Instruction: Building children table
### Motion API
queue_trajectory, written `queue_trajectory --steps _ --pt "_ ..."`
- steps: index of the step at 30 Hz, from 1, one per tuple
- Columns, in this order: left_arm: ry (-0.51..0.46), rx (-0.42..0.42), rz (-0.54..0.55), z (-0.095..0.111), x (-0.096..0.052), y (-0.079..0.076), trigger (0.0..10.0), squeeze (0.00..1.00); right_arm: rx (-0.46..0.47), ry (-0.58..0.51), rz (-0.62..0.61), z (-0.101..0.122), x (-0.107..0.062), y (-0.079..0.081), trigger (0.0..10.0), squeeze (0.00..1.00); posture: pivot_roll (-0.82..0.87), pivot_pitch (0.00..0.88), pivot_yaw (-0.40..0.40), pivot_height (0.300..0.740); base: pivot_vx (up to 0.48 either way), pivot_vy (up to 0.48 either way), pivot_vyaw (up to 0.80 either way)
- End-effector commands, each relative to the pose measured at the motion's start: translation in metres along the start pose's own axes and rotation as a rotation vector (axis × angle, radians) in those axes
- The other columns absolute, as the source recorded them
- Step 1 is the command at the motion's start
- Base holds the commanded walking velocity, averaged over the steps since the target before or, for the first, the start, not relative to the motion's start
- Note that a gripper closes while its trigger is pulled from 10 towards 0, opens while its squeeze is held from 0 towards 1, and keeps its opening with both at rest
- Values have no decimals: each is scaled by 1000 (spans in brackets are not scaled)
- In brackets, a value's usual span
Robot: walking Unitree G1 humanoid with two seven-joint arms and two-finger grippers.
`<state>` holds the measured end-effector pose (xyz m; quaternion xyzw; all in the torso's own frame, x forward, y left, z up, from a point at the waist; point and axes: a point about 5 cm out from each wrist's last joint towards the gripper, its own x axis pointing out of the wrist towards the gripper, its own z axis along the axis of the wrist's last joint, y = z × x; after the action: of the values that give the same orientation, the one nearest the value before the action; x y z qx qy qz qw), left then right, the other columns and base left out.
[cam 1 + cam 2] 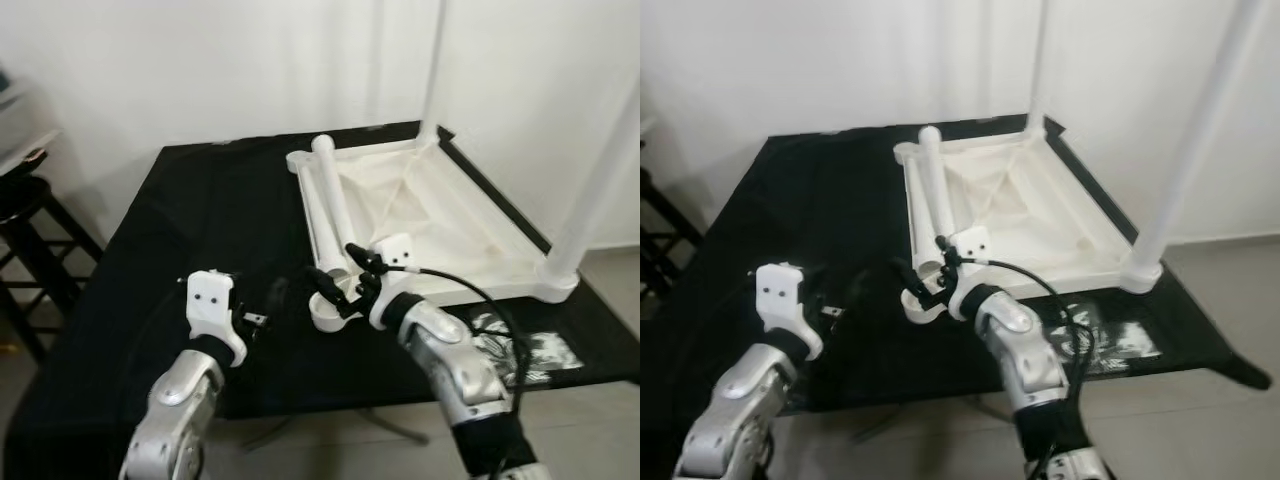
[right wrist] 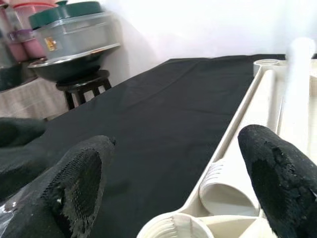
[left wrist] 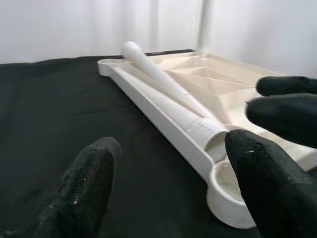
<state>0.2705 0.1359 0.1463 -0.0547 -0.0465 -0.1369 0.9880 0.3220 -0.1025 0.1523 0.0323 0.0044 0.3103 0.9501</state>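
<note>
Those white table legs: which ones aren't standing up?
The two loose legs lying flat along the upturned tabletop's left edge, by the right gripper; the other two stand upright in corner sockets.

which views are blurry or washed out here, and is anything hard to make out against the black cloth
Left eye view: the upright legs bleach into the bright wall; the left gripper fingers fade into the black cloth. Right eye view: soft overall, same washout. Left wrist view: fingertips blurred, loose legs sharper. Right wrist view: fingertips blurred; the upper right area glares white.
</note>
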Motion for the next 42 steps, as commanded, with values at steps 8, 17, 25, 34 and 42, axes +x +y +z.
queue_trajectory --steps 8,17,25,34,42 --pt "5 38 22 1 -2 6 10000 0 18 -30 23 3 0 3 10000 0 -106 12 66 740 0 0 -200" --pt "5 41 7 3 -4 5 10000 0 30 -37 39 2 -1 6 10000 0 -98 7 66 740 0 -219 0" --pt "1 37 20 4 -1 7 10000 0 35 -39 41 2 -1 7 10000 0 -98 4 68 740 0 -300 0" --pt "20 31 27 2 -1 12 10000 0 38 -38 38 2 0 7 10000 0 -100 10 73 740 0 53 0" --pt "11 61 53 3 -1 16 10000 0 40 -35 37 2 0 7 10000 0 -99 11 74 740 0 360 0"
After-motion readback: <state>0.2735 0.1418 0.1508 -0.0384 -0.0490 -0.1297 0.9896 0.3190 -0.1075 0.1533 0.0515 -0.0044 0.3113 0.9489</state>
